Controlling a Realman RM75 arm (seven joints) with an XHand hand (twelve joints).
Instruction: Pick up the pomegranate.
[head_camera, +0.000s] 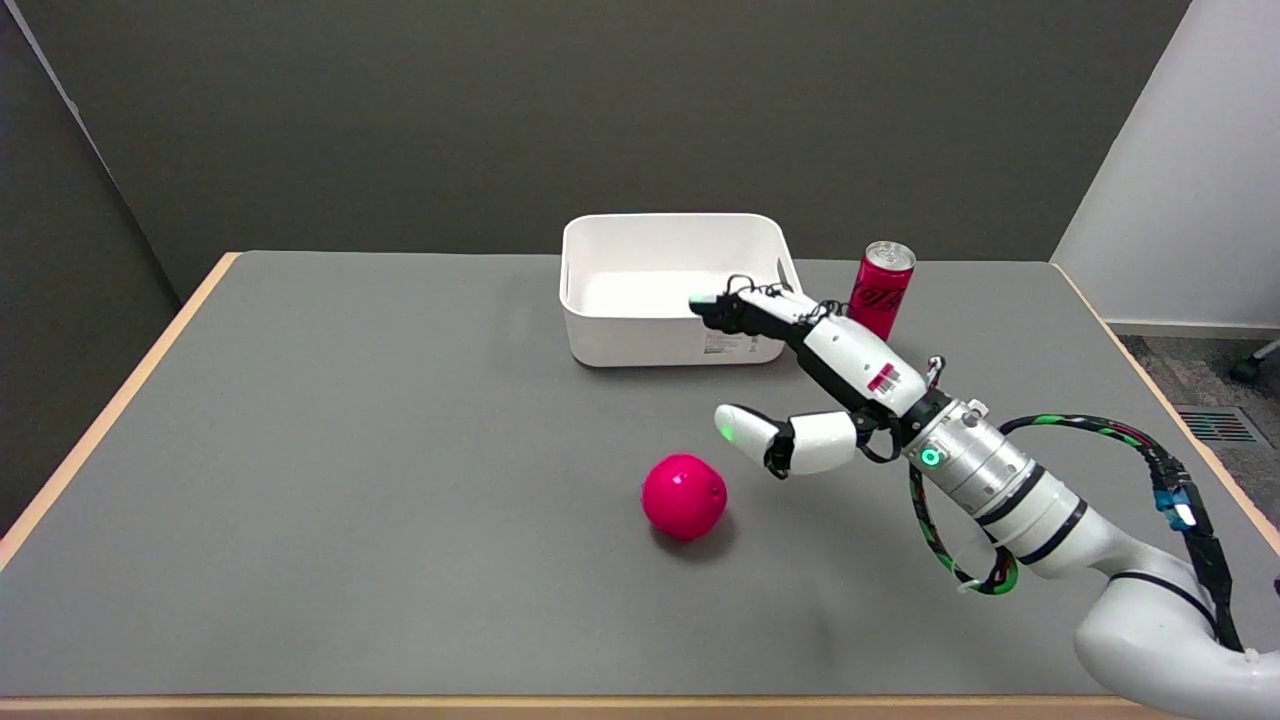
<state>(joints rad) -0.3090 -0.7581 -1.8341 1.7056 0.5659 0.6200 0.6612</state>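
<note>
The pink pomegranate was seen resting on the grey table, towards its near edge. Just right of it and above, the right hand was held with fingers spread, gripping nothing. A white bin and red soda can were placed by the far edge.

Table: grey top, light wood edging along the left, right and near sides, surface evenly lit. Behind the robot hand, a dark grey-green wall spans the far side. Right of the hand and beyond it, a white wall panel. Below that, grey carpet with a floor vent.
</note>
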